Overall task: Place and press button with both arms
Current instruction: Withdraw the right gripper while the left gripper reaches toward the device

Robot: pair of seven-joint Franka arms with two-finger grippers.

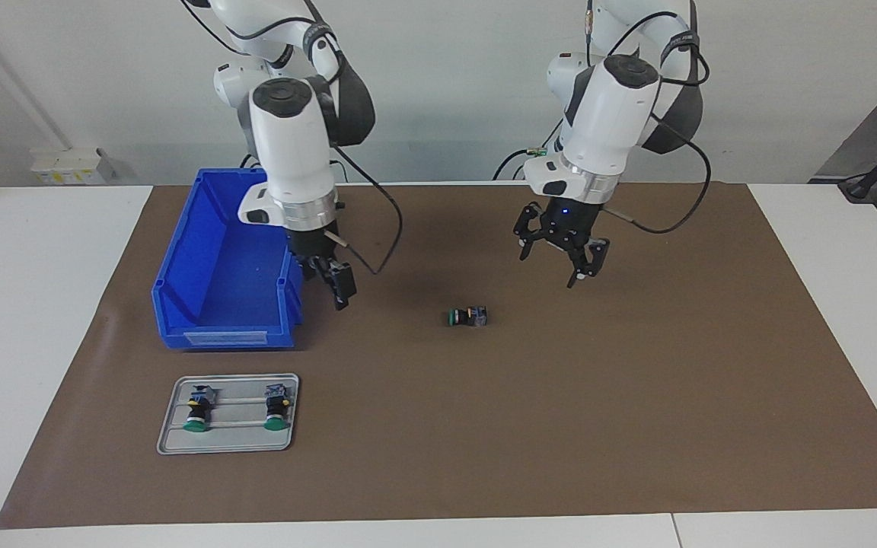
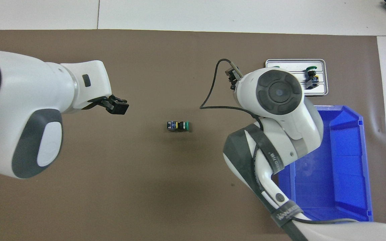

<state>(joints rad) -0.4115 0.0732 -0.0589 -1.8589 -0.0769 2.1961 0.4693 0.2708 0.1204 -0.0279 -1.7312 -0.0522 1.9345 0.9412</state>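
The button lies on its side on the brown mat, about midway between the two arms. Its green cap points toward the right arm's end of the table, and it also shows in the overhead view. My left gripper hangs open and empty above the mat, off to the left arm's side of the button; the overhead view shows it too. My right gripper hangs above the mat beside the blue bin, empty. In the overhead view its own wrist hides it.
The blue bin stands open at the right arm's end. Farther from the robots than the bin, a grey tray holds two identical green-capped buttons. The right arm partly covers the tray in the overhead view.
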